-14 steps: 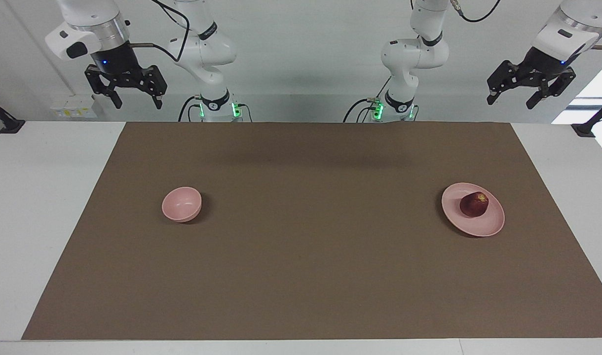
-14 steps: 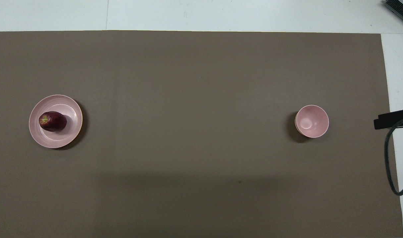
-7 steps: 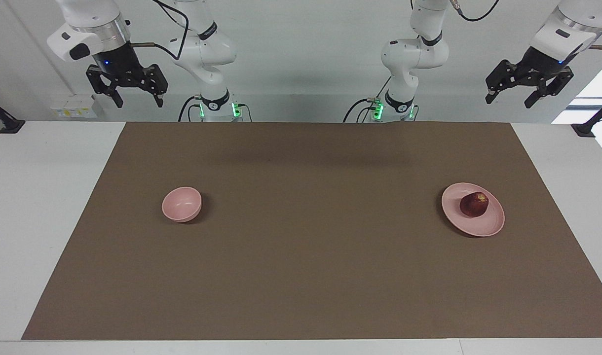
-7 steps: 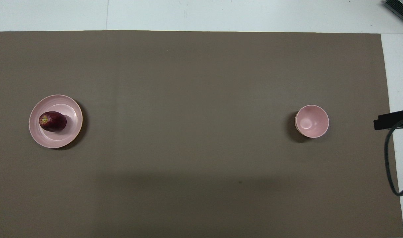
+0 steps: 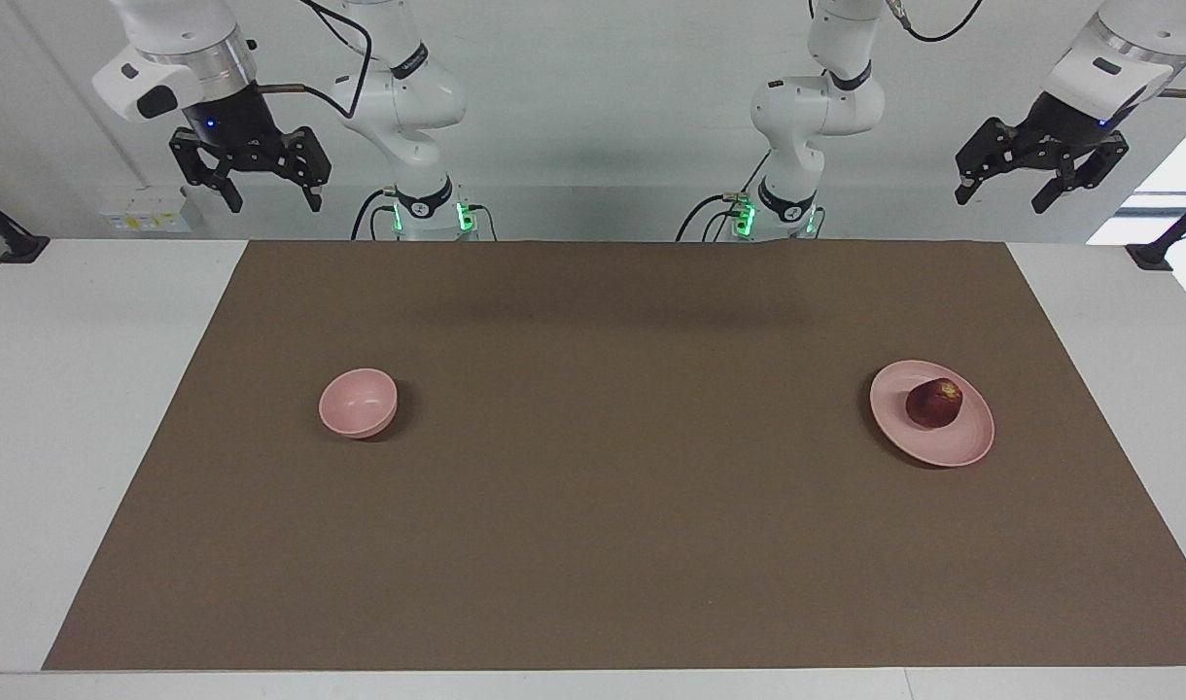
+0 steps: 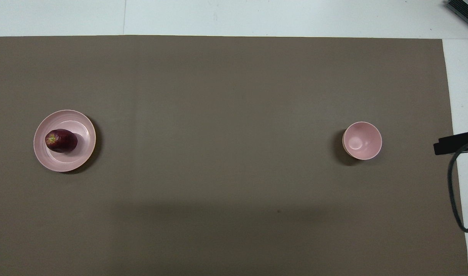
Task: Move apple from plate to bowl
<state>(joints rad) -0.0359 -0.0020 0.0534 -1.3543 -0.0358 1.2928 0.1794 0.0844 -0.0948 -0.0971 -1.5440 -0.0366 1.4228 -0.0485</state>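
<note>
A dark red apple [image 5: 934,402] [image 6: 61,140] lies on the flat pink plate [image 5: 946,447] [image 6: 71,161] toward the left arm's end of the table. The small deep pink bowl [image 5: 358,402] [image 6: 362,140] stands empty toward the right arm's end, about as near to the robots as the plate. My left gripper [image 5: 1001,200] hangs open and empty, high over the table's edge near its base. My right gripper [image 5: 273,203] hangs the same way, open and empty. Both arms wait, well away from apple and bowl.
A brown mat [image 5: 593,506] covers most of the white table [image 5: 68,389]. The two arm bases [image 5: 423,219] [image 5: 783,219] stand at the mat's edge nearest the robots. Black stands [image 5: 10,248] [image 5: 1162,253] sit at the table's corners there.
Both grippers have stayed at the same height. Apple, plate and bowl have not moved.
</note>
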